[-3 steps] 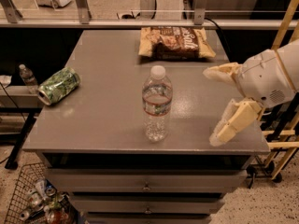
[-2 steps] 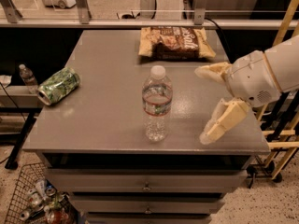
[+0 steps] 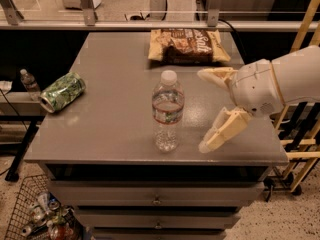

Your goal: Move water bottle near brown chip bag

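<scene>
My gripper (image 3: 201,110) hangs just right of the bottle (image 3: 167,111), fingers spread wide, holding nothing; the bottle stands upright near the table's (image 3: 110,134) front edge, cap up, long axis vertical; the bag (image 3: 190,46) lies flat at the far edge.

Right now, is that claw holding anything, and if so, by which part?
Nothing is held. The claw hangs open over the table's right side, just beside the upright water bottle, without touching it.
</scene>
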Controlling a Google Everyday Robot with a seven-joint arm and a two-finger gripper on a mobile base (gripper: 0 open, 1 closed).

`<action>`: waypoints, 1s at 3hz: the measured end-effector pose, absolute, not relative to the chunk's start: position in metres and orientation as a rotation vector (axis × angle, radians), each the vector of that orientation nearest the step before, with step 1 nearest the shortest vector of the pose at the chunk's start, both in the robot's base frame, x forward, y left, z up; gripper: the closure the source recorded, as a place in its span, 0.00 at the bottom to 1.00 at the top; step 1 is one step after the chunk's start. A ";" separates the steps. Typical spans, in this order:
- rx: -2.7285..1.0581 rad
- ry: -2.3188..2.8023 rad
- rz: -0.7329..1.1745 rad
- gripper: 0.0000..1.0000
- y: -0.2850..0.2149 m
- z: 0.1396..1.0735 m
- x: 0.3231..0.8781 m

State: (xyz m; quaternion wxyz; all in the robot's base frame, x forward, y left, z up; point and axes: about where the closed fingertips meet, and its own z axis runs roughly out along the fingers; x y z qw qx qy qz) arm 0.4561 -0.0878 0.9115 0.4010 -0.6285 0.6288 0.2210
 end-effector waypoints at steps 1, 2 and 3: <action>-1.549 1.535 0.586 0.00 -0.082 0.914 0.448; -1.514 1.495 0.619 0.00 -0.076 0.917 0.444; -1.493 1.451 0.687 0.00 -0.063 0.910 0.445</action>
